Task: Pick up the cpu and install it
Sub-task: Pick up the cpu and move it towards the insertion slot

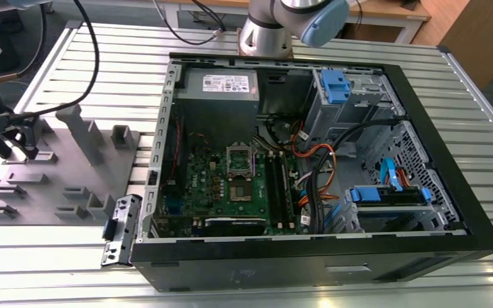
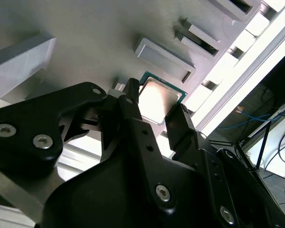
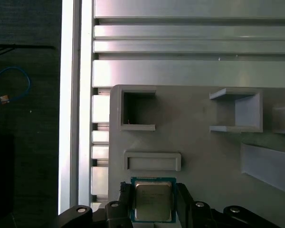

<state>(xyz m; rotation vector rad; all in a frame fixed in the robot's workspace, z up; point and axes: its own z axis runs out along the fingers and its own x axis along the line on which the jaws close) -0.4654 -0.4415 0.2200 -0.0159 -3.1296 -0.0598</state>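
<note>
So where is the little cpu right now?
In both wrist views the cpu is held between the gripper's fingers, just above the grey tray, beside a long shallow recess; the tray sits at the exterior view's left.

— What is the arm (image 1: 268, 35) looking like?
— It is showing as a silver-grey tube at the far side, and a pale blue round cap (image 1: 323, 22) is closing off a joint.
— Any wiring?
— A black cable (image 1: 92, 64) is running down on the left.
— And the gripper (image 2: 155, 99)?
— In the second wrist view it is showing matt black, built of flat angular plates with rounded corners. Silver screws (image 2: 162, 192) are sitting in the plates, two of them side by side on one broad link.
— Is the first wrist view agreeing?
— Yes, the same black metal is showing there, with four bright screw heads lining up in a row.
</note>
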